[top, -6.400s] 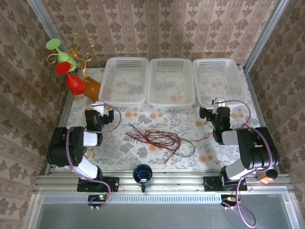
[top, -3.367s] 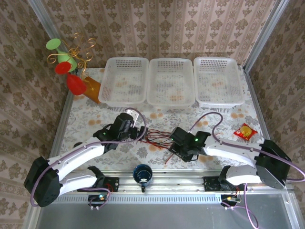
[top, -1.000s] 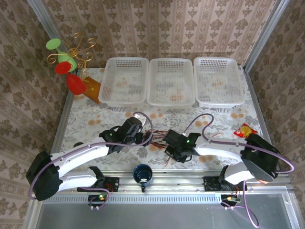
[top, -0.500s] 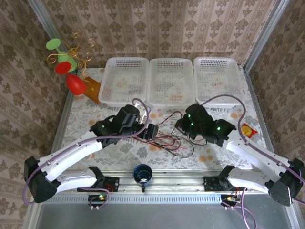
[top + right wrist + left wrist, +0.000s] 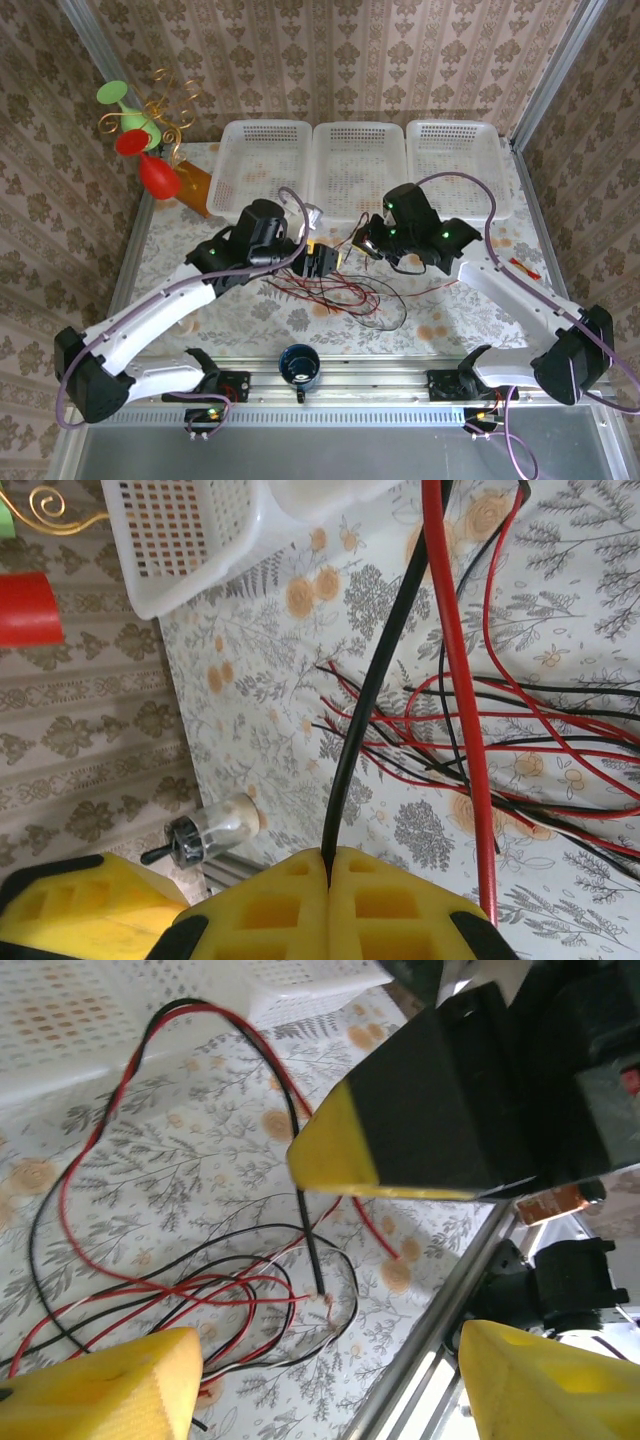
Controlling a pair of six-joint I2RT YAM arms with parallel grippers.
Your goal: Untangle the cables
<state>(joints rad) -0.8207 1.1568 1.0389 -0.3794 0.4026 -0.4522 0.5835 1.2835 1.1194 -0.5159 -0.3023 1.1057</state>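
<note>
**One black strand lifted as cable untangling is judged barely begun**

On the floral tabletop (image 5: 200, 235), three white baskets (image 5: 265, 125) are seen unfilled along the far edge, while the red and black cables (image 5: 340, 292) are left crossed and looped in one heap at the centre, towards the near rail. The right end effector (image 5: 330, 858) is clamped on a single black cable (image 5: 365, 710), drawn up from the heap. The left end effector (image 5: 325, 1380) is held with its fingers spread wide, gripping nothing. Nearly all of the separating is judged to be outstanding.
</note>
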